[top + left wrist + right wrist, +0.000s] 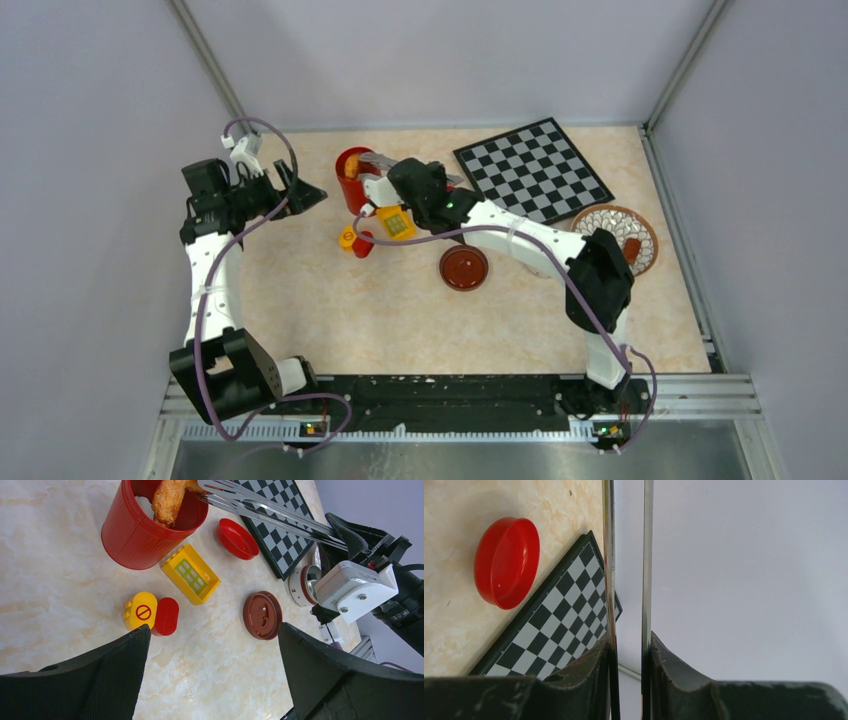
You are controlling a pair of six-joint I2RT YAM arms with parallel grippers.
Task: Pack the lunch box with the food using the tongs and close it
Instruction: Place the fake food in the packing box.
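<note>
tongs (609, 555) — slim, silver | right gripper (628, 647) clamps them | left gripper (214, 630) — agape, empty

At the far middle of the desk (330, 320) stands a ribbed cup (350, 178) with a piece of food (167, 502) in it. The tongs (270, 515) reach its rim from the right. A shallow bowl (237, 538) lies between the cup and the chessboard (532, 170). A window block (396, 222) and a smaller block (355, 240) lie before the cup, with a round lid (464, 267) to their right. The lunch box (306, 582) sits at the chessboard's near corner, and a plate (615, 222) farther right carries more food.
</note>
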